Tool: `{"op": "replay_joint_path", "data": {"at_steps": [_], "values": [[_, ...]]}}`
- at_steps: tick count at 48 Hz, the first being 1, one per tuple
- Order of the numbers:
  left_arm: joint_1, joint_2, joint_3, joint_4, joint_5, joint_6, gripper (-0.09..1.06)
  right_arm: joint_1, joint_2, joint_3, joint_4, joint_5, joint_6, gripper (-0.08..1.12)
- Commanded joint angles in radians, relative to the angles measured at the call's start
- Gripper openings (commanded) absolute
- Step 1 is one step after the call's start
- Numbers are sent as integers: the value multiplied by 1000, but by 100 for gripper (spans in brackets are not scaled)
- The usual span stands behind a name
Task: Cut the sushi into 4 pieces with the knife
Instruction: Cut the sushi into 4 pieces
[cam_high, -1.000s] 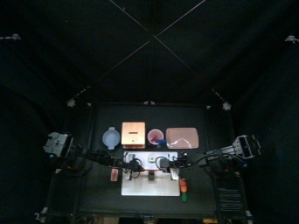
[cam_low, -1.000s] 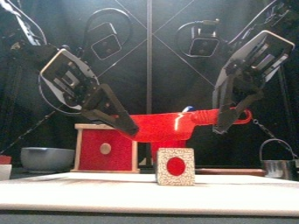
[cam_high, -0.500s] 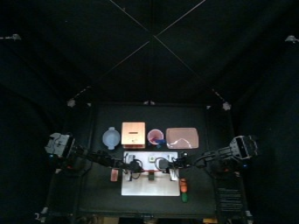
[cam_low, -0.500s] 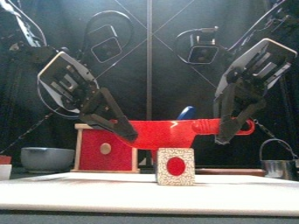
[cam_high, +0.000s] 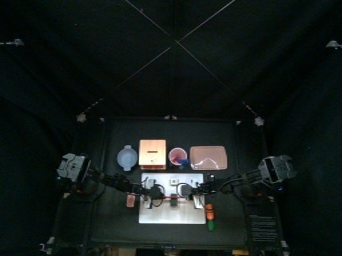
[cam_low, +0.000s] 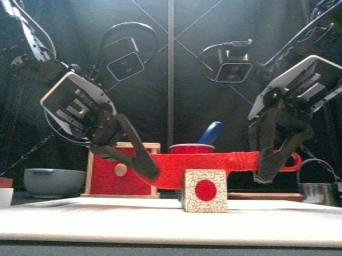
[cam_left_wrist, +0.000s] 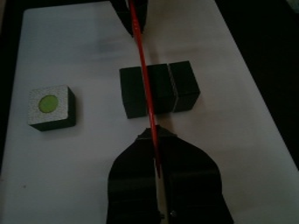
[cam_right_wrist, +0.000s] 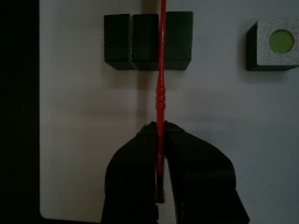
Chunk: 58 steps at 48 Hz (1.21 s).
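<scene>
A dark green sushi roll (cam_left_wrist: 158, 87) of three joined blocks lies on the white cutting board (cam_low: 80, 205); in the front view I see it end-on (cam_low: 202, 190), with a red centre. One cut-off piece (cam_right_wrist: 274, 44) lies flat just behind it. A red knife (cam_low: 214, 160) is level partway down in the roll, in line with a seam between blocks. My left gripper (cam_low: 140, 165) is shut on the blade's tip. My right gripper (cam_low: 274, 165) is shut on the handle (cam_right_wrist: 159, 96).
Behind the board stand a blue-grey bowl (cam_high: 127, 155), a wooden box with a red drawer front (cam_high: 154, 152), a red cup (cam_high: 178, 155) holding a blue knife (cam_low: 211, 133), and a pink tray (cam_high: 209, 157). A metal cutter (cam_low: 317, 190) sits at the right.
Both grippers have come down together, and the knife between them has dropped from just above the roll down into it. The roll has shifted slightly to the right; the loose piece has not moved.
</scene>
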<state>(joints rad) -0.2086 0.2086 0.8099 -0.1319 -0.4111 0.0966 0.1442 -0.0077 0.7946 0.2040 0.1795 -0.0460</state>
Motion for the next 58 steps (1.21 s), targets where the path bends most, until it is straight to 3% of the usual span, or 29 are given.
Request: {"op": "replay_joint_path", "data": {"at_steps": [1,11,20,37,47,58], "values": [[-2,23,-17,-9,-2,5,22,-6,14,-17,0,-5,-6,24],[12,114,-26,-46,-2,9,22,-9,86,-18,0,-14,-6,24],[52,121,-25,-49,-2,12,22,-51,75,-8,-9,-15,-6,24],[147,89,-6,2,-2,12,22,-132,12,12,-58,-15,-8,24],[155,51,-6,26,-2,12,22,-130,-8,2,-63,-14,-8,24],[130,-57,-6,29,58,12,22,-94,-63,-18,-51,8,-6,24]]}}
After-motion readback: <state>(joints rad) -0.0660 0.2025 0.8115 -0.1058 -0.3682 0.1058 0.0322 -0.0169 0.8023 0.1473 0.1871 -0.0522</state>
